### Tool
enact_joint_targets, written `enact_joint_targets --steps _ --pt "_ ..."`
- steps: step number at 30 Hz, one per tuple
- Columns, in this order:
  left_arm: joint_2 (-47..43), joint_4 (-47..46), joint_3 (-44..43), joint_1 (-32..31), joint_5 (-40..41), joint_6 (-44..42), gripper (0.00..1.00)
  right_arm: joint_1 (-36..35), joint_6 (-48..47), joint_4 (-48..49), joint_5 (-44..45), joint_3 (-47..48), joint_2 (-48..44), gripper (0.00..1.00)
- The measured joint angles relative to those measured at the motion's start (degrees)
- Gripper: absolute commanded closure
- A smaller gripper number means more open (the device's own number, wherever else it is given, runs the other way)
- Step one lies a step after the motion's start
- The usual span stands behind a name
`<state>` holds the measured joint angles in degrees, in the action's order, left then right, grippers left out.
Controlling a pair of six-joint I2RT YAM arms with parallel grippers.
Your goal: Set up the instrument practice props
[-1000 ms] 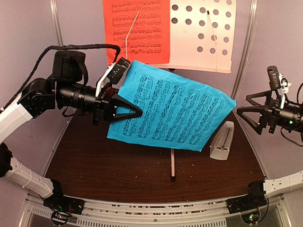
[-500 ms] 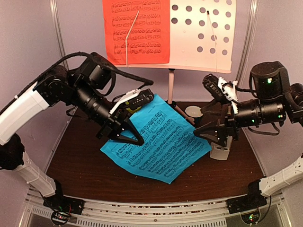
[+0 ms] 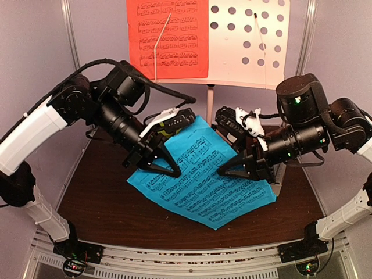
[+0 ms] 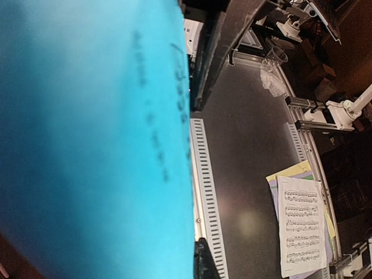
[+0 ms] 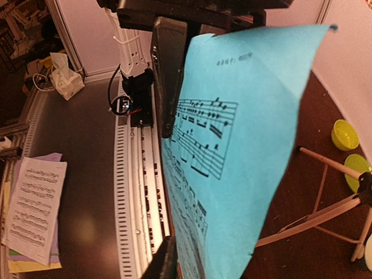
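A cyan sheet-music page (image 3: pixel 203 183) hangs above the dark table, held by my left arm. My left gripper (image 3: pixel 170 172) is shut on its left part. My right gripper (image 3: pixel 224 172) is closing on its upper right edge. The page fills the left wrist view as a cyan sheet (image 4: pixel 87 145) running between the left gripper (image 4: pixel 196 174) fingers. In the right wrist view the cyan sheet (image 5: pixel 250 133) is seen at a slant beside a right gripper (image 5: pixel 168 186) finger. At the back stands the pale pink perforated music stand (image 3: pixel 247 43) with a red page (image 3: pixel 168 38) on its left half. The metronome is hidden behind the right arm.
The stand's pole (image 3: pixel 209 104) drops behind the page and its tripod legs (image 5: pixel 314 218) spread over the table. Two lime-green dishes (image 5: pixel 344 135) lie at the far side. The slotted front rail (image 3: pixel 174 256) borders the near edge. Loose white sheet music (image 4: pixel 302 226) lies below the table.
The right arm swung in from the right and its gripper began closing on the cyan page's right edge. The left arm lowered and tilted the page, still holding it.
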<state>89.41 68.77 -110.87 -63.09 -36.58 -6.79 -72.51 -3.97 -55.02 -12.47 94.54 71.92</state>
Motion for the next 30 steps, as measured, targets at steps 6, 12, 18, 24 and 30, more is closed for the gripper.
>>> enact_joint_targets --steps 6,12,18,24,30 --pt "0.68 0.15 -2.12 0.0 3.41 -1.11 0.65 0.0 -0.61 -0.07 -1.57 1.22 0.11 1.0" --pt "-2.36 -4.72 -0.07 0.17 10.43 -0.04 0.3 0.02 -0.59 0.63 -1.09 1.64 -1.38 1.0" --pt "-15.17 -19.37 12.87 1.36 16.59 4.02 0.23 0.87 0.68 4.33 -0.81 1.64 -7.43 1.0" --pt "-21.59 -37.07 19.69 1.51 18.38 10.45 0.22 2.84 3.1 11.1 -0.26 1.03 -13.7 1.0" --pt "-16.52 -52.06 21.44 0.85 16.52 18.01 0.25 4.94 6.97 20.04 -0.26 -1.9 -17.97 1.0"
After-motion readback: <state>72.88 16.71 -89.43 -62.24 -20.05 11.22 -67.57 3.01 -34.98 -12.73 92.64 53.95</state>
